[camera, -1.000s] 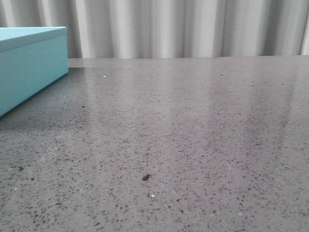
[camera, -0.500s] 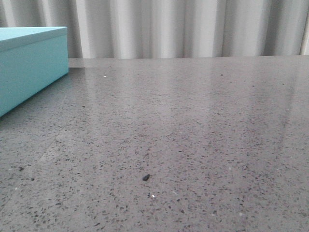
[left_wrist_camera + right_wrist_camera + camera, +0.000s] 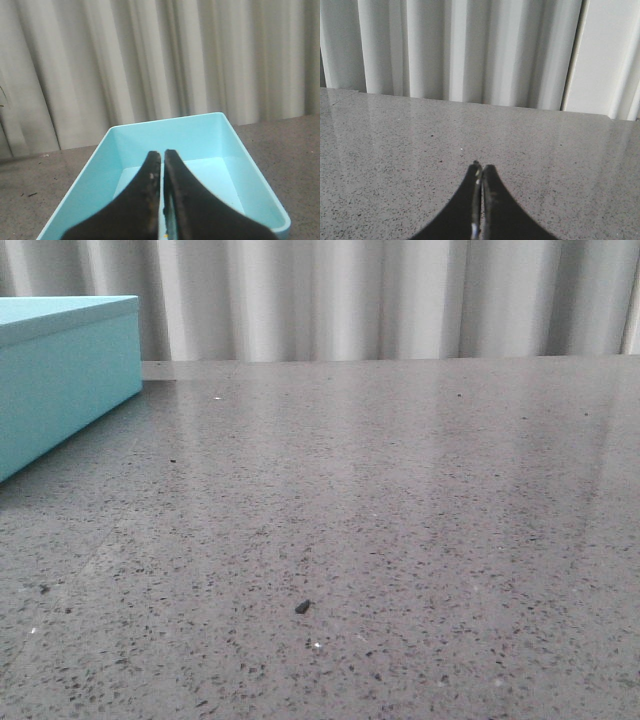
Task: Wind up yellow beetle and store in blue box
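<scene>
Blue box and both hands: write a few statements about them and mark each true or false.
1. The left hand is above the open blue box. True.
2. The right hand is wide open. False: its fingers are closed together.
3. In the front view the blue box is at the table's right. False: it is at the left.
4. The right hand is over bare table. True.
5. The yellow beetle stands mid-table in the front view. False: only a small dark speck lies there.
</scene>
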You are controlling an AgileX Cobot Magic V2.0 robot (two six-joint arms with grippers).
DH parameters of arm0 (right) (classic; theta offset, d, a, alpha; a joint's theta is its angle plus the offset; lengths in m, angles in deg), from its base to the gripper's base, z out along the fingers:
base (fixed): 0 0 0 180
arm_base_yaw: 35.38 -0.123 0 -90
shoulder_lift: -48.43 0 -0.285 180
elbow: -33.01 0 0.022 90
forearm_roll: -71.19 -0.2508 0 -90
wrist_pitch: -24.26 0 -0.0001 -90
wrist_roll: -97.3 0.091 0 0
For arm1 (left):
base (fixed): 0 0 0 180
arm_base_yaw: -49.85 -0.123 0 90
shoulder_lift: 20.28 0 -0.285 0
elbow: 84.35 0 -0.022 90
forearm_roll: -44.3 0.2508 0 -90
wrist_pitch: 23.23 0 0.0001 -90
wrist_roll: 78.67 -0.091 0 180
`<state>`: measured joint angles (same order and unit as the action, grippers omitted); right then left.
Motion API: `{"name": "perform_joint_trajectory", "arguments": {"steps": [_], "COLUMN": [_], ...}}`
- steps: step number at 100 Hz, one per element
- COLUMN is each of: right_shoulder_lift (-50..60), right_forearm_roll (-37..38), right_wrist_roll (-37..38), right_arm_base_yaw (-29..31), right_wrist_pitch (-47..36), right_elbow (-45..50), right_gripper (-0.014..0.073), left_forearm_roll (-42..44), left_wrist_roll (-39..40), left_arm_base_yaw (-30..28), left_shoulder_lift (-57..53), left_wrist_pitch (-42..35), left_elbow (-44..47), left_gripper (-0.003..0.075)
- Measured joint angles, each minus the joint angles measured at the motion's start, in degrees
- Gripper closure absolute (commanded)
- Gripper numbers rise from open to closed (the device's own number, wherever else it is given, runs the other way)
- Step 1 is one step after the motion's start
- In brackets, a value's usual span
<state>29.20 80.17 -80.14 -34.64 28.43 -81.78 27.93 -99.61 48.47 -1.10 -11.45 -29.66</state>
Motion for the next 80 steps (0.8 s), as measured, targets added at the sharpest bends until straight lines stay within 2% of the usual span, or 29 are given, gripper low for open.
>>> {"name": "perform_joint_trajectory", "arguments": {"steps": [80], "right_shoulder_lift": [0.0], "right_forearm_roll": [-0.1], "right_wrist_roll": [0.0], "right_arm_base_yaw": [0.0], "right_wrist_pitch": [-0.3], "right_elbow": [0.0], "right_gripper": [0.0657], "left_forearm_roll": [-0.7], "left_wrist_roll": [0.0], "left_arm_base_yaw": [0.0], "left_shoulder_lift": [-3.1], "left_wrist_pitch": [-0.2], "left_elbow": [2.5], "left_gripper": [0.0741]}}
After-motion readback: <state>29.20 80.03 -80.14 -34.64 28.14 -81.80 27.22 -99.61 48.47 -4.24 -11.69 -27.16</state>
